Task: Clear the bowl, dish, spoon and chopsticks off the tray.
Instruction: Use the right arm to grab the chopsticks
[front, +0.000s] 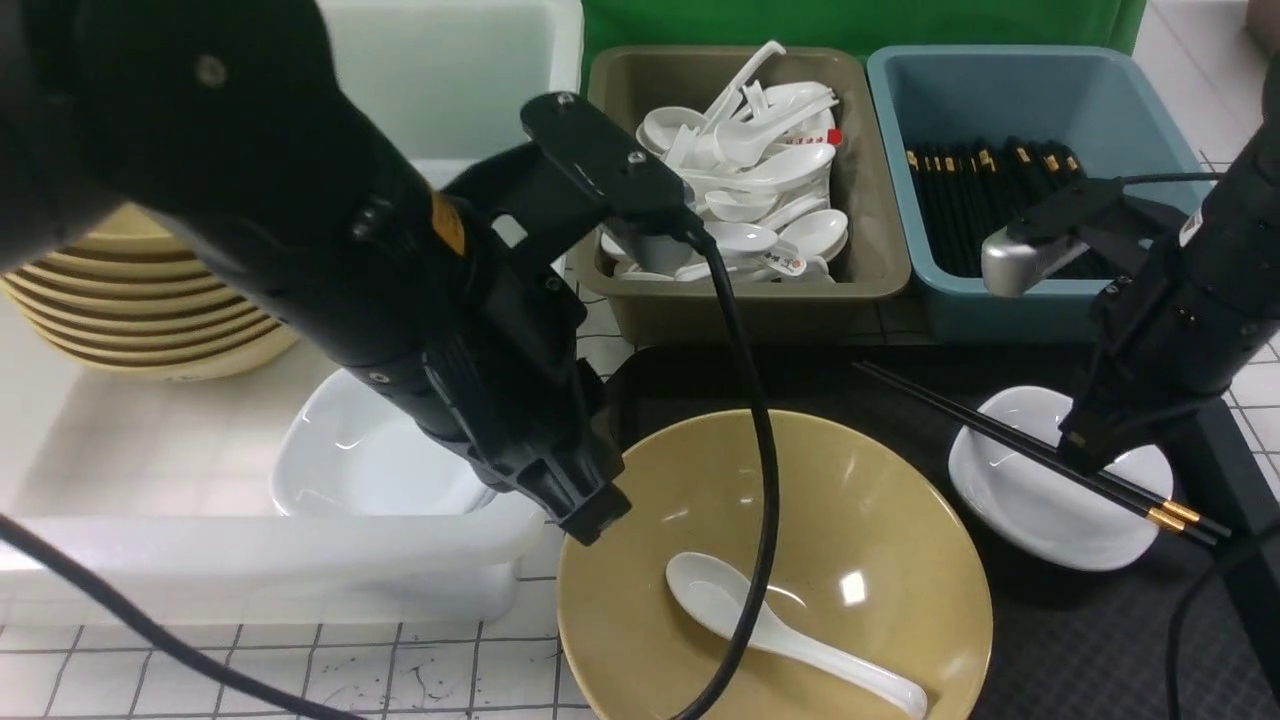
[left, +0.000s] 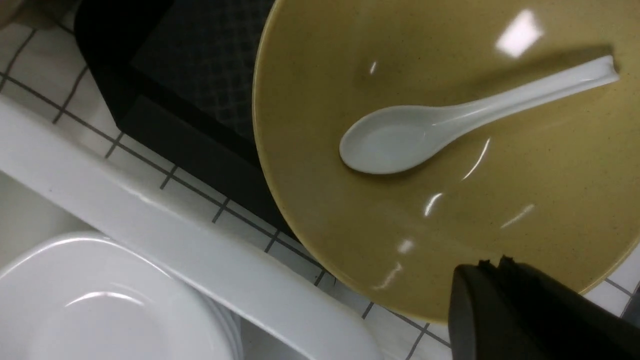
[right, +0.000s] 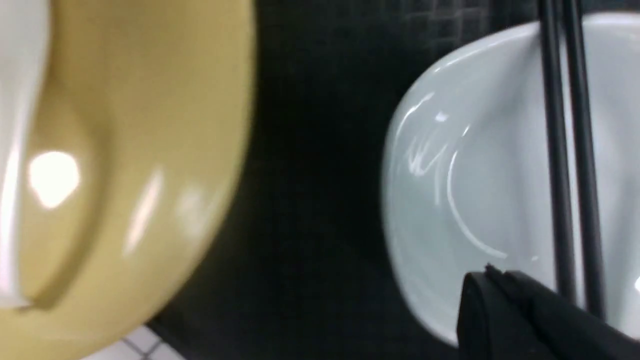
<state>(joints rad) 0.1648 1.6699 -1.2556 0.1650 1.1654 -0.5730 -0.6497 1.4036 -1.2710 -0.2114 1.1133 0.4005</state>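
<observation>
The tan bowl sits on the black tray with the white spoon lying inside it. My left gripper is shut and empty, above the bowl's near-left rim; the left wrist view shows its tips near the bowl's rim, away from the spoon. The white dish sits on the tray's right side, with the black chopsticks lying across it. My right gripper is shut, low over the dish, beside the chopsticks and not holding them.
A translucent white tub on the left holds stacked tan bowls and white dishes. Behind the tray stand a tan bin of spoons and a blue bin of chopsticks.
</observation>
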